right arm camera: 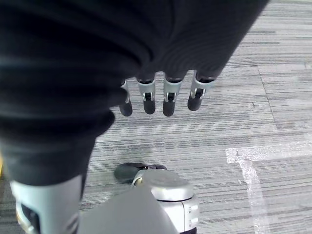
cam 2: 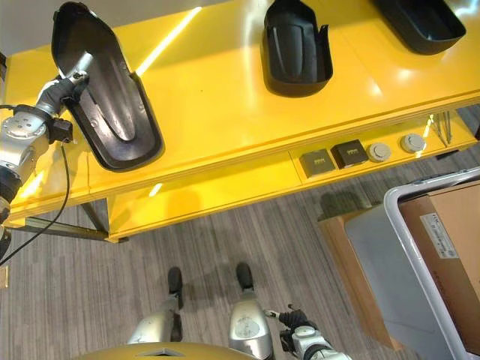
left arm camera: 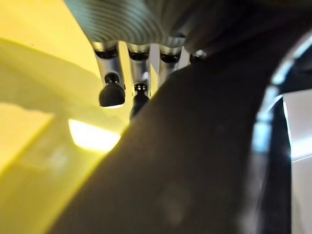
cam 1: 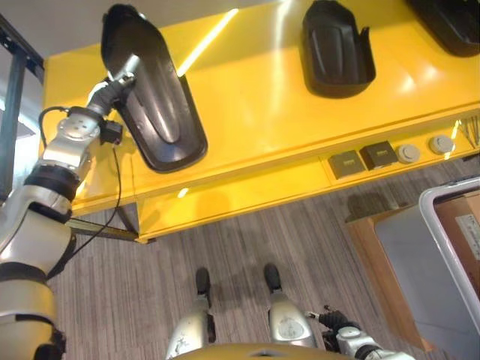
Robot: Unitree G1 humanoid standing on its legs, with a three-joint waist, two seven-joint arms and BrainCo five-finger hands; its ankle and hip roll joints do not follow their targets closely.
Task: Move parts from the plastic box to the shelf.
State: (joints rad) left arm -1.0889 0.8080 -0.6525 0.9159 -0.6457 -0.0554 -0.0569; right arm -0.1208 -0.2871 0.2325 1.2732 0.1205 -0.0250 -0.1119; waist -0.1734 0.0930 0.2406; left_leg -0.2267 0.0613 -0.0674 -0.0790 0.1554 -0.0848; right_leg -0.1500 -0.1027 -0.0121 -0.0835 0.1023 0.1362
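I have the left hand (cam 2: 71,84) curled on a black part (cam 1: 154,97) held tilted over the yellow shelf (cam 1: 255,112); two parts (cam 1: 335,49) already sit there. My right hand (right arm camera: 161,97) hangs empty, fingers open, and the plastic box (cam 2: 420,247) waits on my right.

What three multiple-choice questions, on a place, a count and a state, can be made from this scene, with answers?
1. Where is the long black part that the left robot hand touches?
A. Over the yellow shelf
B. On the floor
C. Inside the box

2. How many black parts show on or over the shelf top?
A. One
B. Three
C. Five

3. What is the right robot hand doing?
A. Gripping a part
B. Pressing on the shelf
C. Hanging over the striped floor, holding nothing

Answers:
1 A: the part is held tilted over the shelf top near its left end.
2 B: besides the long one, a second part lies mid-shelf and a third at the right edge.
3 C: its wrist view shows the fingers open with nothing between them.
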